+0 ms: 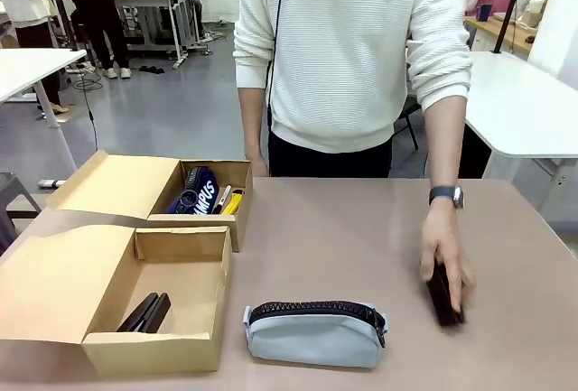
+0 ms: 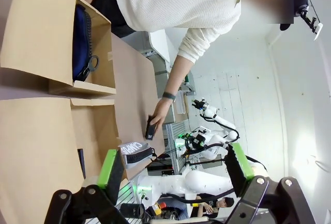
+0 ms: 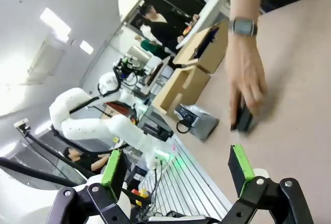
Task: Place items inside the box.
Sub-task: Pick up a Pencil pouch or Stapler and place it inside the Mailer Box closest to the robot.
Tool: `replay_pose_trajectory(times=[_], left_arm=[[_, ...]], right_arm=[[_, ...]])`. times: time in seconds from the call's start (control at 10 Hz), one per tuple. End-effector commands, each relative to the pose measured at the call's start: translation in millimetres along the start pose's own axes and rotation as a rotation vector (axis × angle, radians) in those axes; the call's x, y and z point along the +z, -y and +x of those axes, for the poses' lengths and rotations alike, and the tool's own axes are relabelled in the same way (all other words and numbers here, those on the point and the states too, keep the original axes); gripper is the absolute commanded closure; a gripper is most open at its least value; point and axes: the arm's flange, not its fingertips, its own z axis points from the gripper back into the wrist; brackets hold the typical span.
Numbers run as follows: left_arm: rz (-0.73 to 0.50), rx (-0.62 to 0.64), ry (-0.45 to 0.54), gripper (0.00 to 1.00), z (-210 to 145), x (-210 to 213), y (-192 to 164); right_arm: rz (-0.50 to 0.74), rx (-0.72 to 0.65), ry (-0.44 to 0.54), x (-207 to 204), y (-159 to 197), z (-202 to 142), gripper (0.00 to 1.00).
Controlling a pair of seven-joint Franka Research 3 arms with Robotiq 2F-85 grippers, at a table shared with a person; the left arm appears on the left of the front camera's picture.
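Note:
A grey-blue zip pouch point(image 1: 314, 332) lies on the table near the front edge, beside the near cardboard box point(image 1: 203, 341), which holds a black stapler point(image 1: 144, 312). The far box point(image 1: 242, 221) holds a dark blue white-lettered object point(image 1: 200, 192), a white marker point(image 1: 221, 199) and a yellow utility knife point(image 1: 234, 202). At the right, a person's hand point(image 1: 447, 260) rests on a small black oblong object point(image 1: 442, 299). My left gripper point(image 2: 175, 164) is open and empty short of the boxes. My right gripper point(image 3: 176, 164) is open and empty, off from the hand point(image 3: 245, 79).
The person stands at the far side of the brown table point(image 1: 343, 246), a watch point(image 1: 446, 194) on the wrist. Both boxes have their flaps point(image 1: 113, 183) folded out to the left. White tables stand behind, at left and right.

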Motion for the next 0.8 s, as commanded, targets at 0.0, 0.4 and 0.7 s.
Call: replay_pose_trajectory(times=[0.0,0.4,0.7], left_arm=[[-0.022,-0.017,0.008,0.0,-1,-2,1],[-0.022,-0.017,0.008,0.0,-1,-2,1],[-0.022,-0.017,0.008,0.0,-1,-2,1]], right_arm=[[-0.062,-0.007,-0.047,-13,-12,14,0.0],[-0.242,0.121,-0.416,-132,-71,67,0.0],[-0.435,0.249,-0.771,-275,-118,77,0.0]])
